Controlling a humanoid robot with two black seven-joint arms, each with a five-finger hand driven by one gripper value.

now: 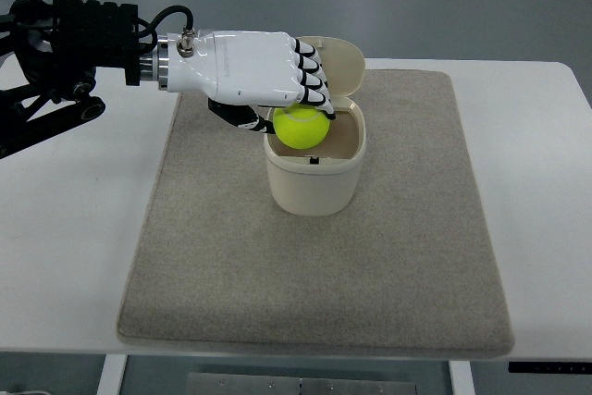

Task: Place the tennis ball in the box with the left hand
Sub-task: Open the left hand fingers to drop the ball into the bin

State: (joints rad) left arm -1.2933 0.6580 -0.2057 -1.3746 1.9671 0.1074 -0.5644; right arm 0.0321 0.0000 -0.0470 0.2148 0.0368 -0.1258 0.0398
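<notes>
From where I stand the left hand point(277, 80), white with black joints, reaches in from the upper left of the frame on a dark arm point(65, 43) trailing a black cable. Its fingers point(310, 76) are curled over the top of the tennis ball point(302, 126), with the thumb tucked under on the left side, so the bright yellow-green ball is pinched between them. The ball sits right at the mouth of the box point(314, 173), overlapping the box's left rim; whether it touches the rim I cannot tell. The box is a cream, rounded container standing upright near the centre of the frame, slightly above the middle. Its hinged lid point(340, 64) is flipped open and stands up behind it, partly hidden by the knuckles. Inside, a brownish inner surface shows to the right of the ball, and nothing else can be seen in there. The box rests on a grey-beige mat point(324, 265) that covers most of the white table point(55, 256), leaving bare white margins at the left and right.
</notes>
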